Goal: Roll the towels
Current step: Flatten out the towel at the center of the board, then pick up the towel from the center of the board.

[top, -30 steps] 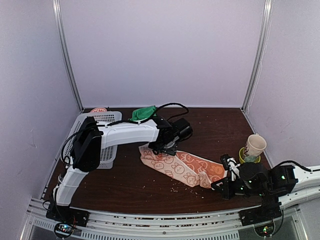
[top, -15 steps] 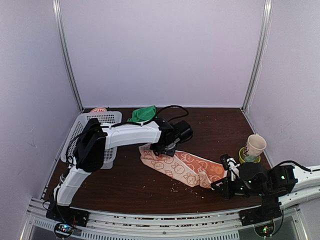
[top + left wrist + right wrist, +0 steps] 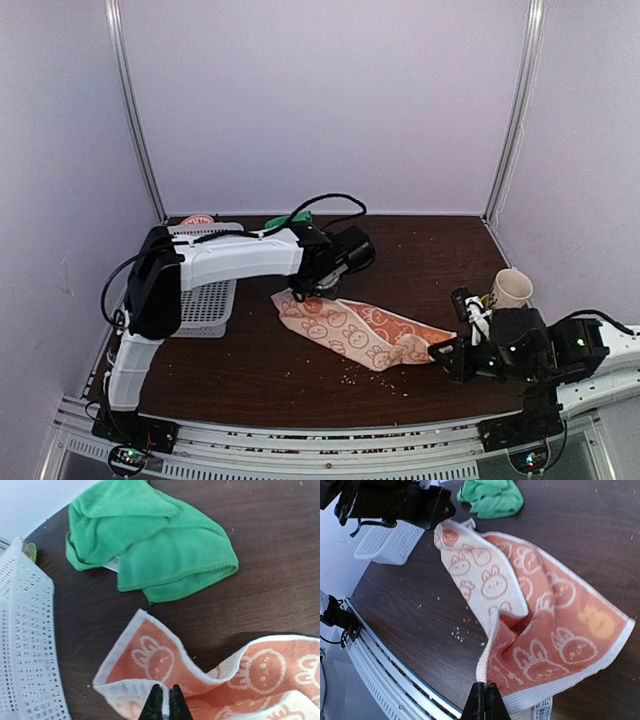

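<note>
1. Overhead, the top view alone takes in both arms at once. The printed towel [image 3: 355, 335] stretches across the middle of the dark desk [image 3: 250, 365], from the left pincer [image 3: 300, 296] at its back-left corner to the right pincer [image 3: 441, 351] at its near-right end.
2. That view gives only a sliver of the green towel [image 3: 296, 217] behind the left arm. The left wrist view shows it whole, bunched in loose folds on the desk, just beyond the printed towel and apart from it.
3. The left wrist view also shows the left pincer's tips pressed together on the printed towel's pale folded edge, with the white basket [image 3: 25, 645] at the left.
4. The right wrist view shows the right pincer clamped on the towel's white hem. The cloth is folded over on itself, so both its orange face and its pale back show, and crumbs [image 3: 457, 632] lie on the wood beside it.
5. A cup [image 3: 510, 288] appears only from above, beyond the right arm, which hides its base.
6. A white label [image 3: 542, 711] on the hem is cut off by the frame edge. How much cloth either pincer has taken cannot be made out.
</note>
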Motion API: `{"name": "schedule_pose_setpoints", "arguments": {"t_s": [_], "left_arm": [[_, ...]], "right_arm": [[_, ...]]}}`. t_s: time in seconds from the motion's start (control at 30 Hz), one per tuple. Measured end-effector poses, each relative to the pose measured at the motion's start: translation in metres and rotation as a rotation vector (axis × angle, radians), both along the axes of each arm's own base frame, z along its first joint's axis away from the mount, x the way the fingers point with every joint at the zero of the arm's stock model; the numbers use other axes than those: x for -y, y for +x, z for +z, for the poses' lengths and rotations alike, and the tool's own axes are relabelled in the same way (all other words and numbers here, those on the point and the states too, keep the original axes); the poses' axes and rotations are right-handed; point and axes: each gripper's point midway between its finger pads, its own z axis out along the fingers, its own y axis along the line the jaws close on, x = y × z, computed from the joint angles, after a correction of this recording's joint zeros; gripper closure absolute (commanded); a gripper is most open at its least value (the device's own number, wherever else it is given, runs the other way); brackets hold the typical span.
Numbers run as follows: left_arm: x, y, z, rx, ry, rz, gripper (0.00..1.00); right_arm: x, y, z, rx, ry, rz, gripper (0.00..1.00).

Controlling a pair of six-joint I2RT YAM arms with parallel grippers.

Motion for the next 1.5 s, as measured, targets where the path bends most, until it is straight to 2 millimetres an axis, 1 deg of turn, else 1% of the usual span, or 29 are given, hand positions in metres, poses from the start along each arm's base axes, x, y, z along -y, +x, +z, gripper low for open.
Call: {"name": "schedule_pose_setpoints", "arguments": {"t_s": [0.03,0.07,0.1,0.17,0.2,0.23,0.27,0.3,0.33,0.37,0.4,0.43,0.47,0.53,0.57,0.63,0.7,0.8,0.87,0.93,1.0,1.1,1.17,1.2,1.27,1.3,1.33,1.43,1.5], "left_arm": [[-0.005,0.000,0.016,0.018,-0.017,0.006,1.00],[-0.012,0.001,0.037,0.044,-0.044,0.014,1.00],[-0.020,0.002,0.064,0.077,-0.083,0.024,1.00],[-0.042,0.007,0.134,0.169,-0.194,0.050,1.00],[-0.058,0.008,0.174,0.229,-0.261,0.069,1.00],[-0.077,0.007,0.214,0.292,-0.329,0.088,1.00],[-0.093,0.005,0.244,0.343,-0.381,0.105,1.00],[-0.116,-0.001,0.279,0.406,-0.447,0.127,1.00],[-0.142,-0.011,0.314,0.475,-0.514,0.147,1.00],[-0.163,-0.024,0.340,0.529,-0.575,0.156,1.00],[-0.177,-0.035,0.356,0.565,-0.625,0.156,1.00],[-0.196,-0.053,0.372,0.602,-0.688,0.148,1.00],[-0.203,-0.065,0.378,0.611,-0.736,0.126,1.00],[-0.213,-0.085,0.383,0.620,-0.816,0.080,1.00],[-0.215,-0.091,0.379,0.613,-0.835,0.061,1.00],[-0.215,-0.094,0.364,0.588,-0.832,0.050,1.00],[-0.209,-0.093,0.344,0.546,-0.825,0.037,1.00],[-0.194,-0.092,0.310,0.463,-0.811,0.010,1.00],[-0.184,-0.092,0.291,0.415,-0.814,-0.007,1.00],[-0.178,-0.092,0.283,0.388,-0.820,-0.017,1.00],[-0.173,-0.090,0.282,0.381,-0.826,-0.024,1.00],[-0.162,-0.080,0.282,0.380,-0.816,-0.025,1.00],[-0.152,-0.064,0.283,0.373,-0.803,-0.024,1.00],[-0.148,-0.054,0.283,0.372,-0.799,-0.020,1.00],[-0.143,-0.033,0.284,0.372,-0.793,-0.005,1.00],[-0.141,-0.018,0.283,0.367,-0.791,0.004,1.00],[-0.140,-0.007,0.282,0.365,-0.792,0.013,1.00],[-0.137,0.033,0.278,0.346,-0.801,0.035,1.00],[-0.132,0.057,0.279,0.337,-0.814,0.036,1.00]], "right_arm": [[0.002,0.005,0.015,0.032,0.005,-0.018,1.00],[0.004,0.011,0.033,0.066,0.008,-0.035,1.00],[0.006,0.017,0.055,0.104,0.010,-0.055,1.00],[0.011,0.037,0.111,0.194,0.024,-0.118,1.00],[0.015,0.047,0.141,0.240,0.039,-0.158,1.00],[0.019,0.054,0.165,0.278,0.048,-0.186,1.00],[0.025,0.062,0.192,0.326,0.051,-0.219,1.00],[0.031,0.068,0.220,0.369,0.068,-0.252,1.00],[0.038,0.072,0.245,0.407,0.091,-0.284,1.00],[0.045,0.074,0.264,0.440,0.109,-0.309,1.00],[0.049,0.075,0.276,0.459,0.120,-0.322,1.00],[0.052,0.075,0.286,0.476,0.134,-0.328,1.00],[0.053,0.074,0.292,0.483,0.147,-0.323,1.00],[0.046,0.070,0.296,0.487,0.168,-0.283,1.00],[0.044,0.069,0.295,0.484,0.171,-0.269,1.00],[0.038,0.069,0.289,0.474,0.162,-0.247,1.00],[0.036,0.068,0.285,0.464,0.156,-0.231,1.00],[0.038,0.063,0.281,0.454,0.168,-0.213,1.00],[0.040,0.061,0.278,0.449,0.170,-0.209,1.00],[0.042,0.060,0.275,0.444,0.166,-0.208,1.00],[0.042,0.061,0.273,0.443,0.153,-0.214,1.00],[0.034,0.074,0.263,0.438,0.092,-0.234,1.00],[0.033,0.093,0.252,0.420,0.036,-0.277,1.00],[0.034,0.107,0.245,0.404,0.009,-0.307,1.00],[0.035,0.130,0.231,0.375,-0.031,-0.348,1.00],[0.036,0.144,0.223,0.356,-0.050,-0.371,1.00],[0.037,0.153,0.218,0.344,-0.062,-0.385,1.00],[0.043,0.183,0.211,0.312,-0.069,-0.428,1.00],[0.048,0.204,0.216,0.306,-0.060,-0.460,1.00]]}}
